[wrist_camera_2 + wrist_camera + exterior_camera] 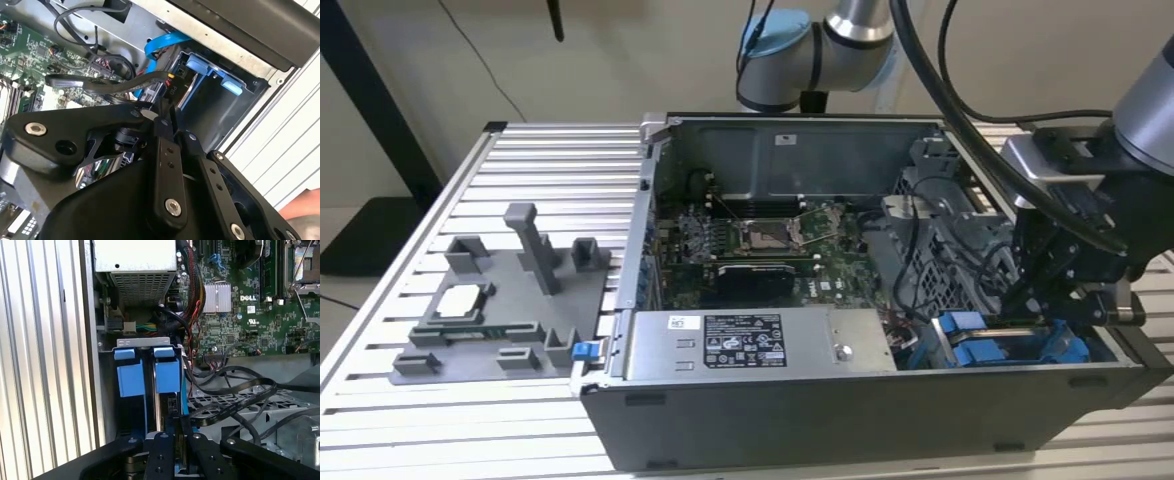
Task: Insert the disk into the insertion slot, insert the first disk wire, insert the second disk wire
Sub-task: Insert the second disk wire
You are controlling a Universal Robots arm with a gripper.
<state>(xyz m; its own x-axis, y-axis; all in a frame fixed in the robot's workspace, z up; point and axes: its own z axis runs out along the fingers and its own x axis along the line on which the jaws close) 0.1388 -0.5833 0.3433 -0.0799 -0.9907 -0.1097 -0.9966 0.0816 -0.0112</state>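
Note:
My gripper (1027, 312) reaches down into the front corner of the open computer case, on the exterior view's right. The insertion slot (142, 342) is a grey metal bay with blue rails (131, 381) and tabs (232, 86). A thin silver edge of the disk (159, 407) stands between the blue pieces inside it. The black fingers (165, 165) of my gripper (167, 119) are shut on the connector of a flat black disk wire (100, 82), right at the disk's end. That wire (250, 390) loops back to my gripper (176, 432). A blue disk wire (160, 45) runs alongside.
The grey power-supply box (747, 345) lies along the case front beside the bay. The motherboard (761, 240) fills the case floor, and cable bundles (192, 295) cross near the bay. A grey fixture (494, 300) stands on the slatted table (520, 170).

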